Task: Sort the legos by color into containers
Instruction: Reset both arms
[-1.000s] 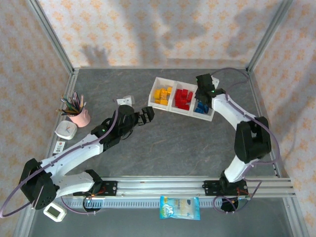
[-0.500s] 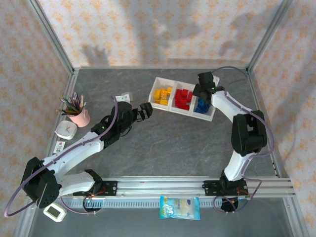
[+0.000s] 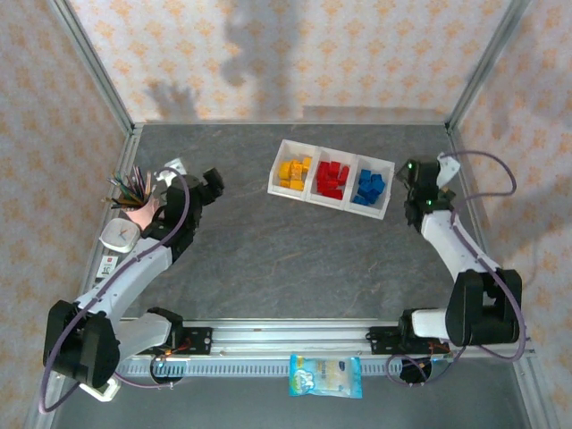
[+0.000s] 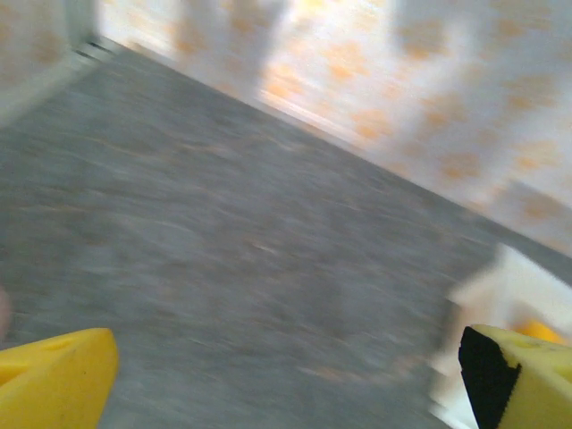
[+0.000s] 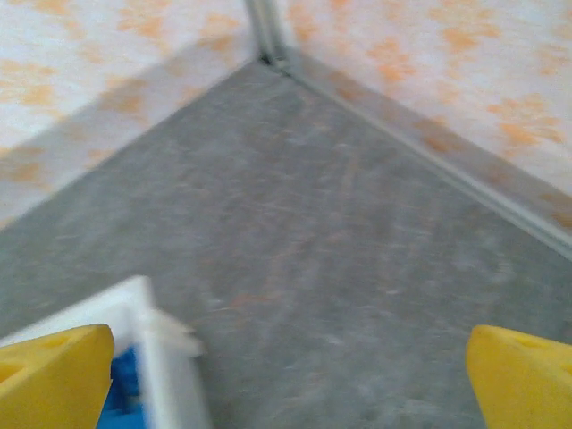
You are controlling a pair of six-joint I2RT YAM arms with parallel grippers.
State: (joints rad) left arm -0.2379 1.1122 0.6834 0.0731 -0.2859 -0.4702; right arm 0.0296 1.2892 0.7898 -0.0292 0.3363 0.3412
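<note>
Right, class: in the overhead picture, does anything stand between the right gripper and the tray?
Nothing visible does. Just a narrow strip of bare table separates the right gripper from the tray at the end that holds the blue legos. The jaws are open and empty.
</note>
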